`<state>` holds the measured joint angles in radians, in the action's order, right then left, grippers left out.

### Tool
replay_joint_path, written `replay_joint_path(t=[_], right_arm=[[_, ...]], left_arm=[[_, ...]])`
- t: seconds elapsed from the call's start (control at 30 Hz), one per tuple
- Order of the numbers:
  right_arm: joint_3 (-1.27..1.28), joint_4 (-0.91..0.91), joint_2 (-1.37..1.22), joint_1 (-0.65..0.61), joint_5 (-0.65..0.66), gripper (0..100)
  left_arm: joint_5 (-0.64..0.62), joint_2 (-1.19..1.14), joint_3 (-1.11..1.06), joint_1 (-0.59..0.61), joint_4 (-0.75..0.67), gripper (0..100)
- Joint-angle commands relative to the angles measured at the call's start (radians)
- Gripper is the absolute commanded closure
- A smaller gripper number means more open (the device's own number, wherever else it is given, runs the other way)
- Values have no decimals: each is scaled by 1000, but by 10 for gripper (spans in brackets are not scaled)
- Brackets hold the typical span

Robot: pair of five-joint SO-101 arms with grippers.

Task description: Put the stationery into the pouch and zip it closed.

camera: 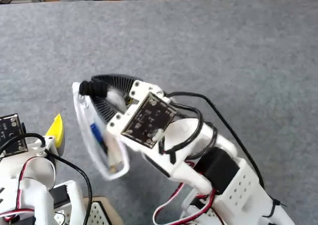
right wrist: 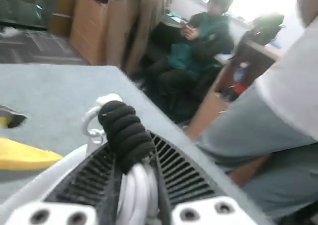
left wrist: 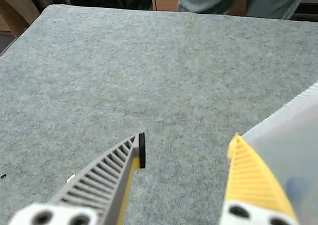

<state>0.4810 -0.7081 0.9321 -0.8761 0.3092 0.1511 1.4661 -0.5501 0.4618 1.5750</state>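
Note:
The translucent white pouch [camera: 99, 150] hangs from my right gripper above the grey mat, with a blue pen [camera: 97, 133] and a pale stick inside it. Its black corded zipper pull [camera: 93, 88] sticks out at the far end. My right gripper [camera: 110, 95] is shut on that pull; in the right wrist view the black cord [right wrist: 126, 135] and white cord strands [right wrist: 136, 190] sit pinched between the ribbed fingers. My left gripper [left wrist: 189, 148] stands open just left of the pouch, low over the mat, with nothing between its fingers. The pouch edge [left wrist: 293, 130] shows beside its yellow finger [left wrist: 251, 178].
The grey mat [camera: 223, 51] stretches wide beyond and to the right of the pouch. The right arm's body [camera: 198, 155] covers the pouch's right side. The left arm's yellow finger [camera: 55, 130] is close to the pouch's left edge.

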Motion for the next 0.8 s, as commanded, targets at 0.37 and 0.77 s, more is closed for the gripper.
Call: replay_joint_path(t=[0.37,0.77], right_arm=[[36,-207,10,-181,-41,986],[62,-341,13,-235,-41,986]], left_arm=[[215,-2,8,-13,-3,718],[717,-3,-120,-5,-242,719]])
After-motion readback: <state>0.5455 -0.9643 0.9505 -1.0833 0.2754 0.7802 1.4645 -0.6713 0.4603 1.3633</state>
